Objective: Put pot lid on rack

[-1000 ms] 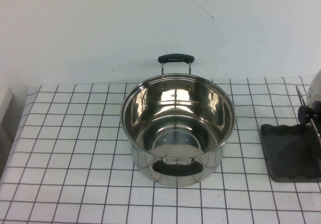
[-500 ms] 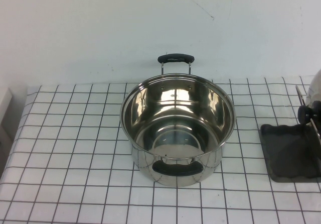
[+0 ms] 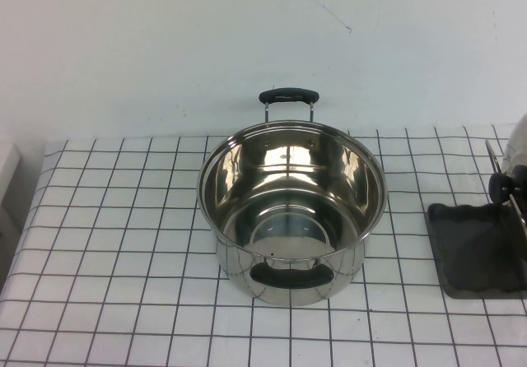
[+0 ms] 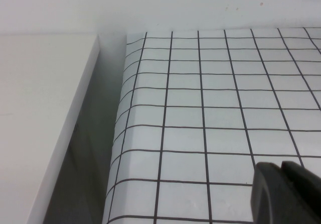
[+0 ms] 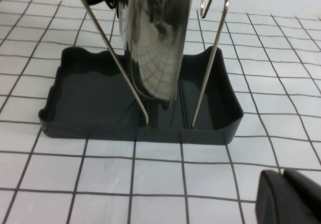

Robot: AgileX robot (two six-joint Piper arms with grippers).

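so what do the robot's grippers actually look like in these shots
Very little shows. The left gripper appears only in the left wrist view, over the checked cloth, as a matte black rounded block with a thin seam down it. The right gripper looks the same in the right wrist view, near the rack holding the pot lid. No cables, markings or arm links visible.

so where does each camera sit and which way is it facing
High view: raised on the robot's side, angled down at the deep steel pot mid-table; no arm shows.
Left wrist view: over the gridded cloth's edge; left gripper tip shows.
Right wrist view: low, facing the shiny domed steel lid standing in the wire rack on its dark grey tray; right gripper tip shows.
High and right wrist views share lid and rack.
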